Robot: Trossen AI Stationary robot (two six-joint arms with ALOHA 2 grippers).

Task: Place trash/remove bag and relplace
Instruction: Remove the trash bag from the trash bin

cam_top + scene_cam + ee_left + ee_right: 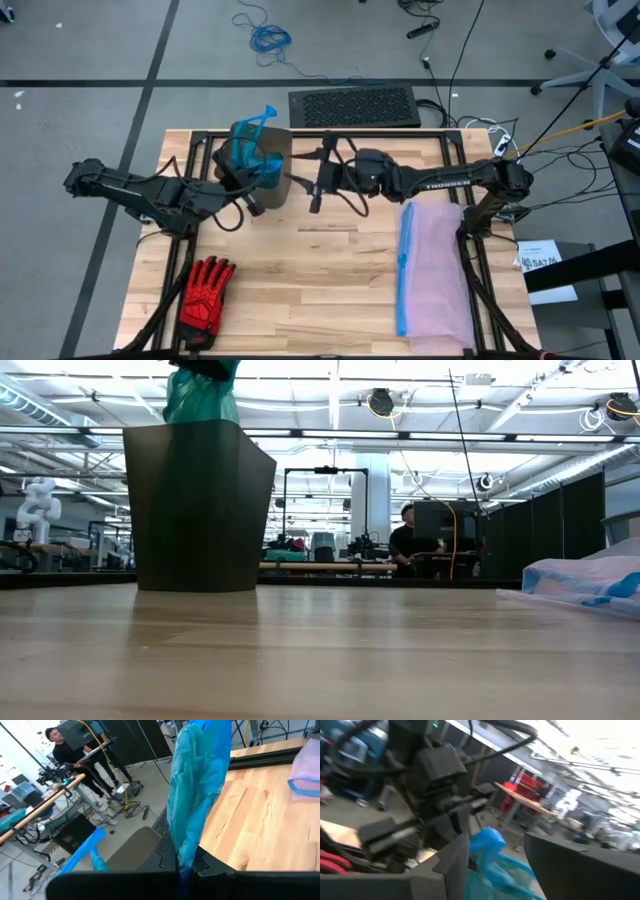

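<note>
The teal-green bag (250, 150) sticks up bunched out of the dark bin (275, 170) near the table's far edge. In the low view the bag (200, 398) rises above the bin (198, 510). My left gripper (182, 870) is over the bin's mouth (252, 168), shut on the bag. My right gripper (495, 870) is open beside the bin's right wall (316, 192). In its wrist view the bag (487, 847) shows between its fingers; whether they touch it I cannot tell. The trash is out of view. My left gripper pinches a gathered bunch of the teal bag (185, 855) between its two fingers. The film runs on past the fingers in several crumpled layers (197, 780). In the low view the bunch (200, 405) hangs below the gripper, its lower part inside the bin.
A pale lilac bag with a blue rim (435, 265) lies flat on the table's right side. A red-and-black glove (205, 292) lies near the left near corner. A dark mat (353, 105) lies beyond the far edge. People stand in the room behind (405, 540).
</note>
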